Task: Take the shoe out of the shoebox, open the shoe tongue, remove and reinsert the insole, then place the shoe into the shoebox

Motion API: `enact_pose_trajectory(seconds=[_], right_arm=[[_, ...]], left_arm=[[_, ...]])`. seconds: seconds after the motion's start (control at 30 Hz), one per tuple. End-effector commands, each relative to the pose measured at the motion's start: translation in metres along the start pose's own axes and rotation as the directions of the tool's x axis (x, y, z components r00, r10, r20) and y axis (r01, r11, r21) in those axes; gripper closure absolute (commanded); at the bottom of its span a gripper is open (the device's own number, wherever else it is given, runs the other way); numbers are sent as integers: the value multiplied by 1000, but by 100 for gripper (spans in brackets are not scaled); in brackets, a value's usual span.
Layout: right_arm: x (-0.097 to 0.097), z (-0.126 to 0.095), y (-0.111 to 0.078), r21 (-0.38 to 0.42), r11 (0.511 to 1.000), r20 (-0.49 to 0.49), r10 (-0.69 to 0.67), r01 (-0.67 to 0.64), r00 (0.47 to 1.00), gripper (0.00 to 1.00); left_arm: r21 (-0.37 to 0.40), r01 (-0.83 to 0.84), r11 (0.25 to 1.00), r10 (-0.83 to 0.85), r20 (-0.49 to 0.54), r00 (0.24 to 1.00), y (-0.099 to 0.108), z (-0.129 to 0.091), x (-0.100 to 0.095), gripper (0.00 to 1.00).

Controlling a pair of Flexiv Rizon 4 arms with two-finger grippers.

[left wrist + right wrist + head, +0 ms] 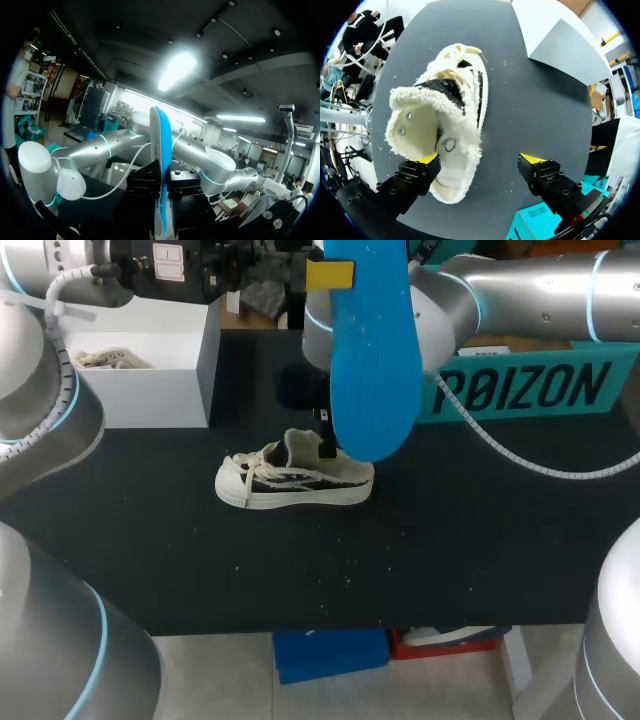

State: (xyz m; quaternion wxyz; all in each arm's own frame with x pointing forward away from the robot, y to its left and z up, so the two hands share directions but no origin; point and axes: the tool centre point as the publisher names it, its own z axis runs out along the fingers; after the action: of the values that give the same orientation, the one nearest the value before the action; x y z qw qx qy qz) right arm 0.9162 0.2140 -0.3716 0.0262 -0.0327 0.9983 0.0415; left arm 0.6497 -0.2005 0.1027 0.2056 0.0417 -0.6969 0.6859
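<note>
Off the toe end of the shoe [293,480] and behind it: white shoebox [140,395], open, crumpled paper [108,359] inside. High above the shoe, well off the black tabletop [450,540]: left tool [162,197] clamped from both sides on the blue insole [161,145], seen edge-on in the left wrist view and reaching out well ahead of it. Centre of the tabletop: shoe out of the box, upright on its sole, toe toward the shoebox side, heel toward the right arm, long axis running across the tabletop. Mouth spread wide in the right wrist view, footbed bare, no insole inside. Just over the heel: right tool [480,161] open, gripping nothing, one yellow tip [426,159] close beside the heel (touching or not, cannot tell), the other well apart over bare tabletop.

Judged stage: insole out, reinsertion pending. Hinges on one relation: insole raised above the shoe with its long axis apparently steep, shoe's long axis flat below, opening facing up. Calls for tipping the insole down and feeding it in from the heel toward the toe, on the shoebox side. Left arm alone carrying the insole; right arm nearer the shoe, well placed to steady the heel.
</note>
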Motion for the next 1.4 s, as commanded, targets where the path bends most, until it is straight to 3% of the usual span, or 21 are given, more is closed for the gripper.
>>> enact_pose_trajectory(seconds=[0.03,0.2,0.23,0.3,0.37,0.4,0.47,0.5,1.2,1.27,1.4], right_arm=[[-5,7,7,187,982,-16,7,-4,1000,0],[-4,15,7,170,985,-32,24,-18,999,0],[-5,16,7,165,986,-35,25,-18,999,6],[-4,16,8,162,987,-41,28,-21,999,25],[-6,19,7,141,990,-45,38,-31,998,55],[-6,20,7,134,990,-47,42,-36,998,60],[-6,25,5,112,992,-51,61,-55,997,91],[-6,27,3,92,994,-66,64,-58,996,100],[-6,27,3,92,994,-66,64,-58,996,100],[-3,13,-1,117,992,-77,64,-54,995,100],[-3,-36,-6,132,976,-38,182,-176,983,100]], left_arm=[[1,-1,1000,1,1,1000,0,1,0,100],[1,-1,1000,1,1,1000,0,1,0,100],[1,-1,1000,1,1,1000,0,1,0,100],[1,-1,1000,1,1,1000,0,1,0,100],[1,-1,1000,1,1,1000,0,1,0,100],[1,-1,1000,1,1,1000,0,1,0,100],[1,-1,1000,1,1,1000,0,1,0,100],[1,-1,1000,1,1,1000,0,1,0,100],[1,-1,1000,1,1,1000,0,1,0,100],[1,-1,1000,1,1,1000,0,1,0,100],[1,-1,1000,1,1,1000,0,1,0,100]])
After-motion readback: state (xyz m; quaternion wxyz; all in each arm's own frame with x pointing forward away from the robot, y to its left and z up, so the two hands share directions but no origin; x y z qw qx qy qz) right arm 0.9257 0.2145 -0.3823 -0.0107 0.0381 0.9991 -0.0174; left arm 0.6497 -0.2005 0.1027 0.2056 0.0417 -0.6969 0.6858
